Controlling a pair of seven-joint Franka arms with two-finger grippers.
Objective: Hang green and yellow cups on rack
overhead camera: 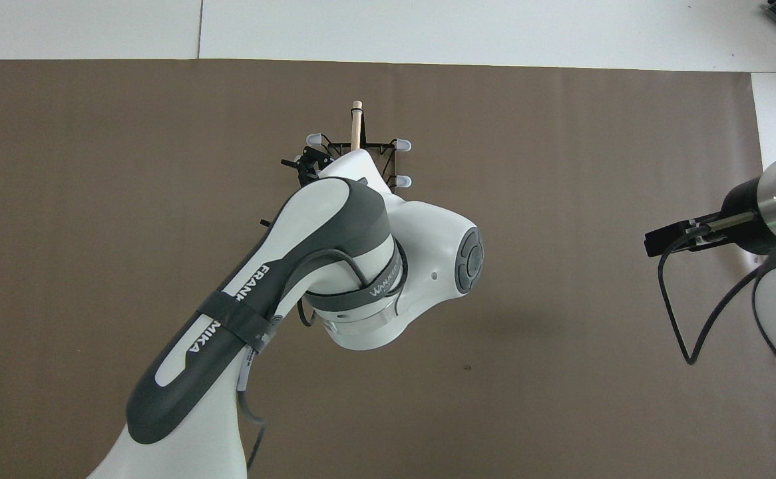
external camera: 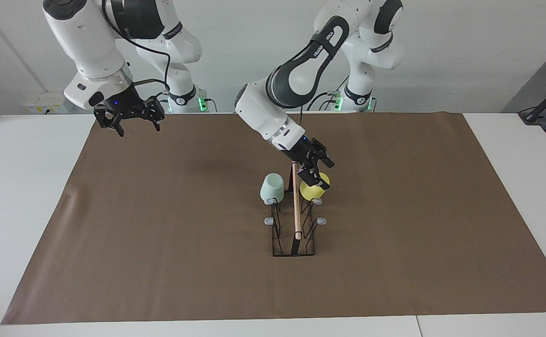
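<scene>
Both cups sit upside down on the rack (external camera: pixel 294 224) prongs nearest the robots: green cup (external camera: pixel 272 188), yellow cup (external camera: pixel 313 189). My left claw (external camera: pixel 317 171) hangs open just above the yellow one; next I lift clear. My right claw (external camera: pixel 129 120) waits open.

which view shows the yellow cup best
The facing view. There the yellow cup shows plainly, upside down on a prong of the rack at the end nearest the robots, with the left hand open just above it. In the overhead view the left arm covers the cup completely.
</scene>
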